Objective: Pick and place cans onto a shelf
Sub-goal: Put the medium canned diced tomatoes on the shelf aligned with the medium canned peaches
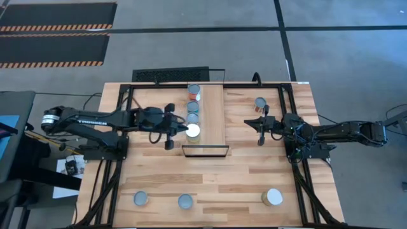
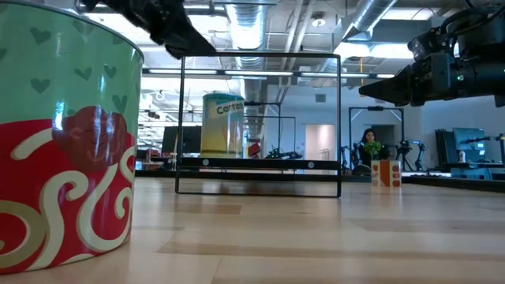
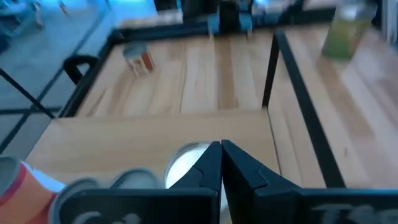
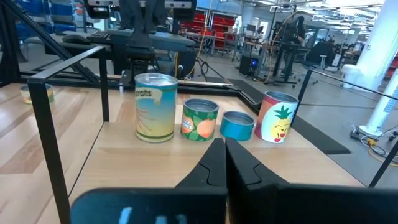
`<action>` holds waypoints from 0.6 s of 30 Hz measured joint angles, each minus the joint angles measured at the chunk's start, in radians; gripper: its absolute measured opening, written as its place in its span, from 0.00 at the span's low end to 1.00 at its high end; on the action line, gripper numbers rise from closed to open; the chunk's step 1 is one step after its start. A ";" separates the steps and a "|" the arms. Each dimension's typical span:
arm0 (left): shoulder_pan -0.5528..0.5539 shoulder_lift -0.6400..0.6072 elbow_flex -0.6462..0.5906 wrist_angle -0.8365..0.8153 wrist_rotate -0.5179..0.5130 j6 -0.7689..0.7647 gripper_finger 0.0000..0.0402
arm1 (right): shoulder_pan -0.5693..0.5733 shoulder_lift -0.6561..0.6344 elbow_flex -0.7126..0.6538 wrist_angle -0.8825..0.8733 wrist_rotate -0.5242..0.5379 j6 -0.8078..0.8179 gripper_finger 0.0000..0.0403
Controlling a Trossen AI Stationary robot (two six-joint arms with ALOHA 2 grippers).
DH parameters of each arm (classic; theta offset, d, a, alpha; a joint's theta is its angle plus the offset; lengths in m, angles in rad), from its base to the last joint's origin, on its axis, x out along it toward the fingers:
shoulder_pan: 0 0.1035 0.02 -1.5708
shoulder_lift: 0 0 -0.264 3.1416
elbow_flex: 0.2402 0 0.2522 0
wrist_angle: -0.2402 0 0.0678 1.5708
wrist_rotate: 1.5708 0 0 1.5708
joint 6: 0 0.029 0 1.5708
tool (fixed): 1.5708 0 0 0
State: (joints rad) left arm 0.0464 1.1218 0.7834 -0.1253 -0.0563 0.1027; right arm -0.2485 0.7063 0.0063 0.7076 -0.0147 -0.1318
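Cans number four on the shelf (image 1: 213,114) so far, lined up along its left half: from the back, one at (image 1: 194,91), then (image 1: 193,107), (image 1: 193,118), and a white-lidded can (image 1: 193,131) nearest the front. The left gripper (image 1: 170,127) hangs just beside that white-lidded can, its fingers pressed together and empty. Moving right, the shelf's other half is bare wood. The right gripper (image 1: 259,127) waits beyond the shelf's right edge, jaws likewise closed on nothing, with a loose can (image 1: 260,103) just behind it. Along the table's front edge three more cans wait: (image 1: 140,199), (image 1: 185,201) and a white-lidded one (image 1: 274,197). By this count, half the job is done and four remain.
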 joint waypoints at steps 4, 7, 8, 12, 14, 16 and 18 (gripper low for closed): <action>0.000 -0.083 -0.170 0.230 -0.001 -0.050 0.00 | 0.000 0.001 0.017 -0.054 0.000 0.001 0.01; 0.004 -0.132 -0.288 0.375 -0.004 -0.076 0.00 | 0.000 0.000 0.051 -0.096 0.001 0.022 0.01; 0.007 -0.145 -0.327 0.412 -0.005 -0.089 0.00 | 0.000 -0.001 0.063 -0.123 0.003 0.032 0.01; 0.032 -0.171 -0.424 0.503 -0.008 -0.130 0.00 | 0.021 0.000 0.124 -0.265 0.025 0.046 0.01; 0.042 -0.177 -0.451 0.503 -0.009 -0.147 0.00 | 0.039 0.000 0.161 -0.351 0.058 0.045 0.01; 0.052 -0.174 -0.473 0.528 -0.006 -0.151 0.00 | 0.058 0.000 0.209 -0.468 0.099 0.045 0.01; 0.052 -0.174 -0.516 0.594 -0.007 -0.160 0.00 | 0.071 -0.008 0.278 -0.617 0.130 0.046 0.01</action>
State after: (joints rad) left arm 0.0984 0.9479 0.2670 0.4691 -0.0631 -0.0576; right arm -0.1775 0.6981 0.2841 0.0909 0.1157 -0.0854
